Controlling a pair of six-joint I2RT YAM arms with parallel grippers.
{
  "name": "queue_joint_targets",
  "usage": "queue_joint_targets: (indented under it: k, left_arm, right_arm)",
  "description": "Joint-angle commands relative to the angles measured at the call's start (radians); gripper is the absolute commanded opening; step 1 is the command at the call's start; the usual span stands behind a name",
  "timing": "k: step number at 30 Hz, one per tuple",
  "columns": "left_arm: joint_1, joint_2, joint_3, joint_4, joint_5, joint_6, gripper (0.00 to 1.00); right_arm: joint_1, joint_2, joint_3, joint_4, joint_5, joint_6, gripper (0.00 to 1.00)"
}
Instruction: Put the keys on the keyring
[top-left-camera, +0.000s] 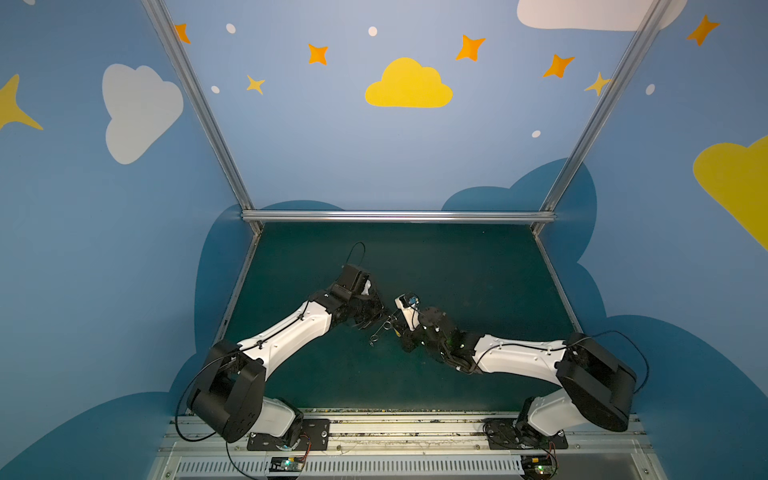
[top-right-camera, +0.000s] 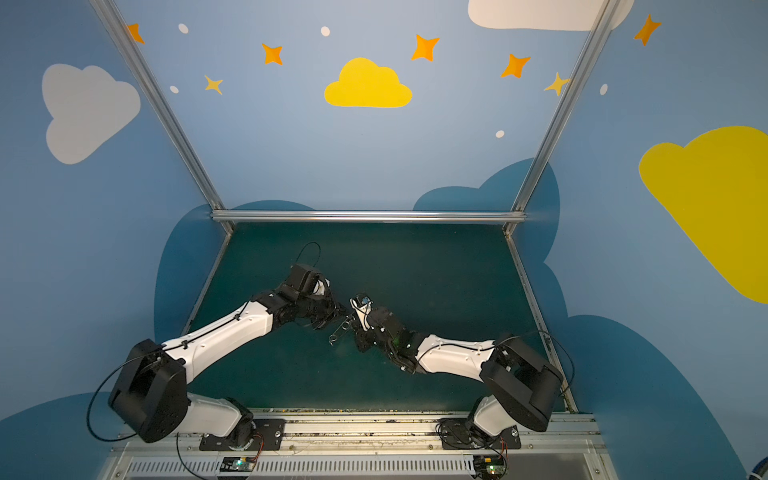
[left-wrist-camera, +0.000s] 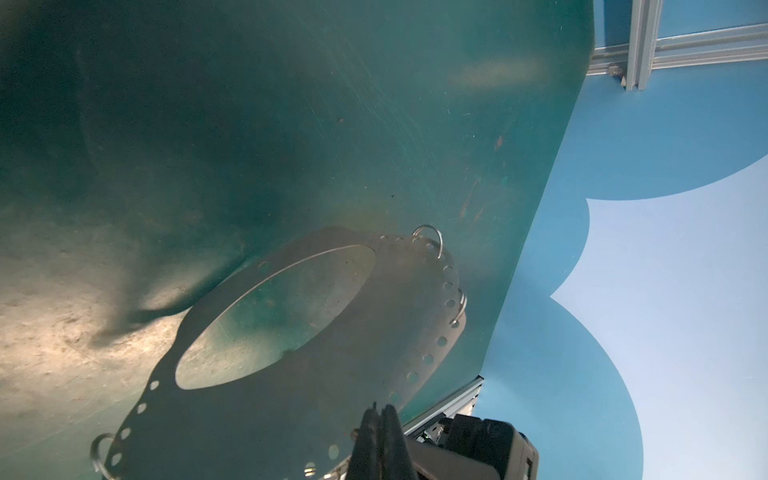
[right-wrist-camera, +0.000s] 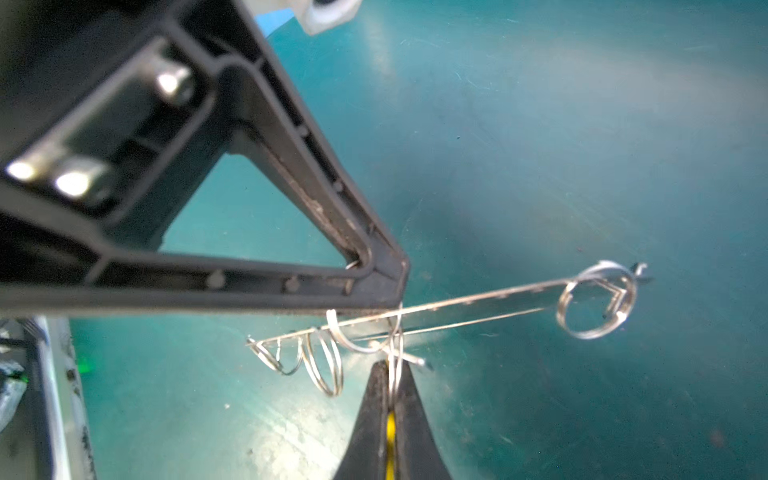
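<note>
The keyring (left-wrist-camera: 332, 374) is a flat grey plate with a big oval hole, small edge holes and wire split rings (left-wrist-camera: 428, 237). My left gripper (left-wrist-camera: 379, 409) is shut on its edge and holds it above the green mat. In the right wrist view the keyring (right-wrist-camera: 498, 299) shows edge-on, with several rings (right-wrist-camera: 594, 307) hanging from it. My right gripper (right-wrist-camera: 390, 368) is shut on a key with a yellow tag (right-wrist-camera: 390, 432). Thin silver metal pokes out of its tips, right under the plate's edge. In both top views the two grippers meet at the keyring (top-left-camera: 380, 330) (top-right-camera: 340, 328) mid-table.
The green mat (top-left-camera: 457, 266) is fenced by aluminium rails (top-left-camera: 395, 216) at the back and sides, with blue painted walls behind. Both arm bases sit on the metal rail (top-left-camera: 395, 432) at the front edge.
</note>
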Motion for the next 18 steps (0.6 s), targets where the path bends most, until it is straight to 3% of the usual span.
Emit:
queue_joint_targets:
  k: [1,8,18]
  left_arm:
    - [0.001,-0.021,-0.003,-0.011,-0.003,0.042,0.04]
    - [-0.012,-0.027,0.042,-0.102,-0.020,0.143,0.04]
    - [-0.028,-0.029,0.086,-0.128,0.041,0.247,0.04]
  right_arm:
    - [0.006,-0.031,0.054,-0.118,-0.016,-0.017,0.00]
    - [-0.013,-0.032,0.169,-0.363,-0.182,-0.060,0.00]
    - [-0.101,0.024,0.324,-0.658,-0.605,-0.130,0.00]
